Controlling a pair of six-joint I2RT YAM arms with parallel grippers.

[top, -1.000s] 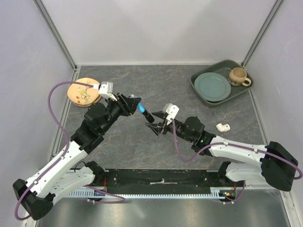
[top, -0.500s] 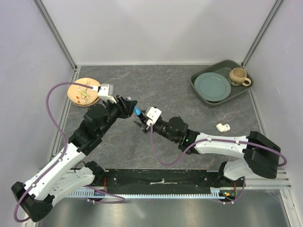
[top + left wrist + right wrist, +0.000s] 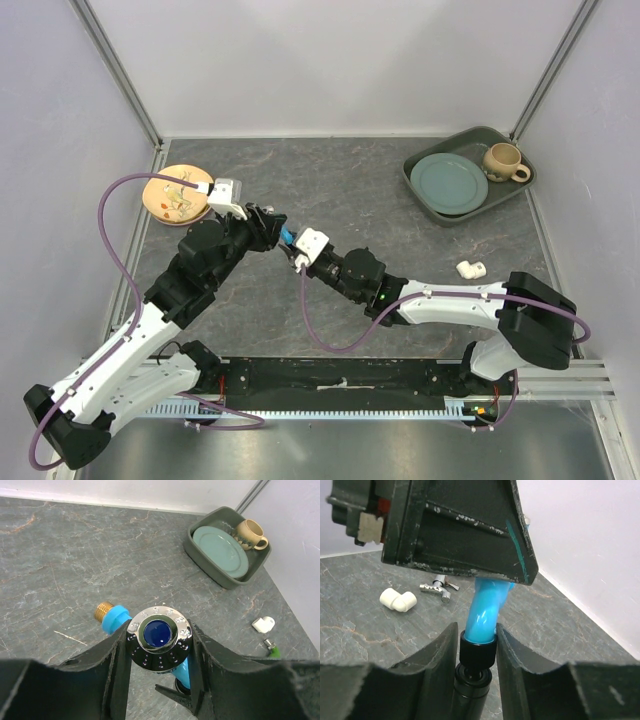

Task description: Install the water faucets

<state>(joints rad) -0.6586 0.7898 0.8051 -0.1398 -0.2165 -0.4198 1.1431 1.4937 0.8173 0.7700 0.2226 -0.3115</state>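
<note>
My left gripper (image 3: 276,230) is shut on the bright blue faucet (image 3: 289,237) and holds it above the table. In the left wrist view the fingers (image 3: 116,655) clamp its chrome round knob (image 3: 158,639), and its brass threaded tip (image 3: 104,611) points away to the left. My right gripper (image 3: 299,256) meets it from the right. In the right wrist view its jaws (image 3: 476,630) are closing around the black end piece (image 3: 477,650) under the blue spout (image 3: 487,609). The green faucet (image 3: 273,650) lies on the table beside the white elbow (image 3: 263,624).
A green tray (image 3: 422,190) at the back right holds a teal plate (image 3: 448,183) and a beige cup (image 3: 503,161). A patterned dish (image 3: 176,194) sits at the left. The white elbow (image 3: 470,268) lies at the right, also seen in the right wrist view (image 3: 397,600).
My right arm has reached left across the table to the blue faucet in my left gripper, and its jaws are now closing around the black end piece. My left gripper has barely moved.
</note>
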